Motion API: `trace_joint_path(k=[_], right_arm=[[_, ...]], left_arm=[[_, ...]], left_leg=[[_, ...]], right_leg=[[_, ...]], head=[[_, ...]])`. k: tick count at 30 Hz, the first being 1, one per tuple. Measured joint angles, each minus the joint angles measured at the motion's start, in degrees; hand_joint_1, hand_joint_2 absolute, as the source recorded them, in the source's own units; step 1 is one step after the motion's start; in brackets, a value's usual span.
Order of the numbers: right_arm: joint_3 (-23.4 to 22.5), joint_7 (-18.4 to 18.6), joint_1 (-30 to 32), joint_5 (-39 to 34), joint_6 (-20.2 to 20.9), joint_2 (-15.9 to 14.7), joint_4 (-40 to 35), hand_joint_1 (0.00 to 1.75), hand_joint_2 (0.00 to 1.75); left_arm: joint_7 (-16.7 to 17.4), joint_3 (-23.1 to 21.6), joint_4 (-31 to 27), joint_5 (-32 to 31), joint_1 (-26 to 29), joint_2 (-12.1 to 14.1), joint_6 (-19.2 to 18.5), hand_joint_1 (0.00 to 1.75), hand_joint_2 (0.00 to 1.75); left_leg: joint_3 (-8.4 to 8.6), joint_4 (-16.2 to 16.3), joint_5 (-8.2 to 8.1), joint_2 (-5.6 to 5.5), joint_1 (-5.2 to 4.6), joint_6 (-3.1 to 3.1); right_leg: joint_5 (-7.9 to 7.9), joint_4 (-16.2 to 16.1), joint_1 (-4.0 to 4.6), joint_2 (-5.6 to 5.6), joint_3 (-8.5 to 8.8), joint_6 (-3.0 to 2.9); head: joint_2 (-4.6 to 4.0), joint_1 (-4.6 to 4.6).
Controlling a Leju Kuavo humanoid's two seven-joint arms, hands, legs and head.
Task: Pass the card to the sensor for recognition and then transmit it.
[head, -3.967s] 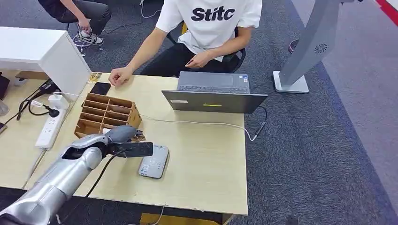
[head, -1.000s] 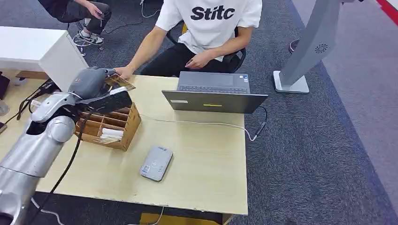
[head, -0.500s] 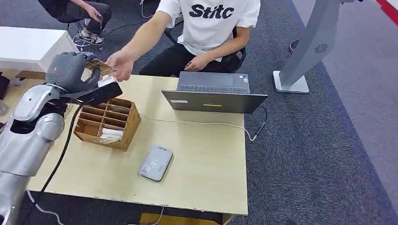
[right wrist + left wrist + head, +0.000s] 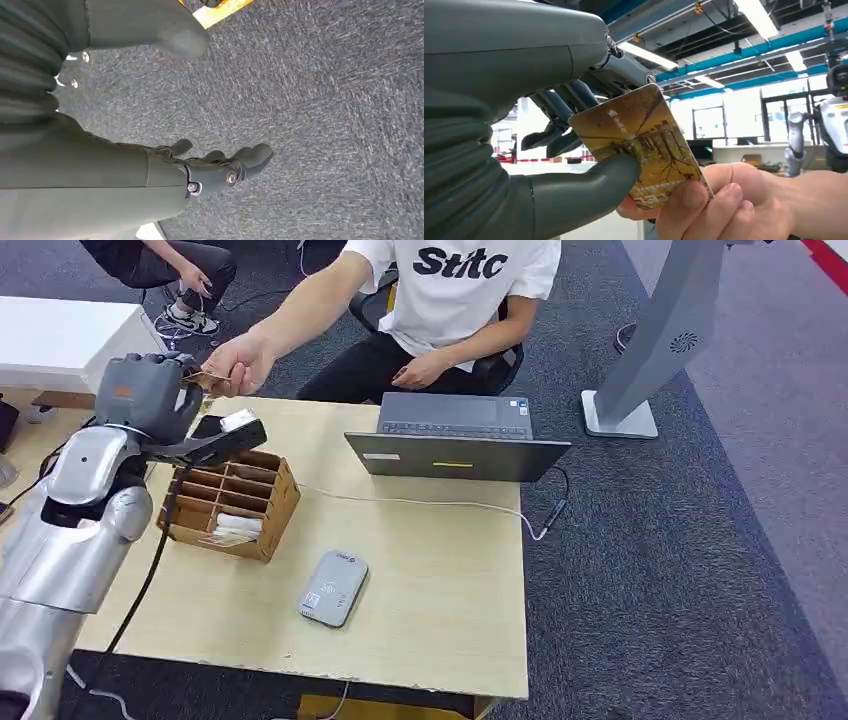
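Fingers [image 4: 574, 192] and person's hand [image 4: 719, 205] on card [image 4: 644, 145]

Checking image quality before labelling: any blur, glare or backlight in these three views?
Head view: even light, sharp; the card is tiny between the left hand and the person's hand. Left wrist view: card sharp, bright windows and ceiling lamps behind wash out. Right wrist view: right hand and carpet in focus, no glare.

Head view high, looking forward-down over table [image 4: 440, 590]. Left wrist view close, facing up toward ceiling. Right wrist view facing down at carpet [image 4: 325, 125]. Card [image 4: 644, 145] shared by head and left wrist views.
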Motion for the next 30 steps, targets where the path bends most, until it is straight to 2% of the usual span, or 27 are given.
trace_joint_path(k=[13, 14, 15, 27, 30], right_arm=[[-0.6, -0.1, 0.1, 0.1, 0.0, 0.1, 0.0, 0.0, 1.75], [-0.7, -0.1, 0.1, 0.2, 0.0, 0.1, 0.0, 0.0, 1.75], [-0.9, -0.1, 0.1, 0.3, -0.1, 0.1, 0.0, 0.0, 1.75], [-2.2, -0.1, 0.2, 0.5, -0.2, 0.4, 0.0, 0.0, 1.75], [-2.3, -0.1, 0.3, 0.6, -0.2, 0.4, 0.0, 0.0, 1.75]], left_arm=[[-0.2, 0.0, 0.4, -0.7, 0.4, -1.4, 0.2, 1.75, 1.75], [-0.5, 0.1, 0.4, -1.0, 0.5, -1.5, 0.3, 1.33, 1.75], [-0.9, 0.2, 0.3, -1.1, 0.7, -1.7, 0.5, 0.0, 1.75], [-1.1, 3.9, -5.6, 0.1, 6.5, -2.4, 3.9, 0.0, 1.75], [-2.1, 4.7, -7.4, -0.1, 8.2, -2.4, 4.5, 0.0, 1.75]], left_leg=[[-0.07, 0.0, -0.25, 0.72, 0.01, -0.06], [-0.08, 0.0, -0.26, 0.77, 0.01, -0.05], [-0.08, 0.0, -0.31, 0.81, 0.01, -0.1], [-0.06, -0.1, -0.33, 0.6, 0.01, -0.16], [-0.03, 0.0, -0.31, 0.55, 0.01, -0.13]], right_leg=[[-0.01, 0.0, 0.02, 0.75, -0.36, -0.02], [-0.01, 0.0, 0.02, 0.78, -0.38, -0.02], [-0.02, 0.0, 0.02, 0.83, -0.4, -0.02], [-0.13, 0.0, 0.02, 0.6, -0.29, -0.06], [-0.11, 0.0, 0.01, 0.56, -0.22, -0.04]], head=[[0.0, -0.02], [0.0, -0.04], [0.0, -0.02], [0.0, -0.02], [0.0, -0.02]])
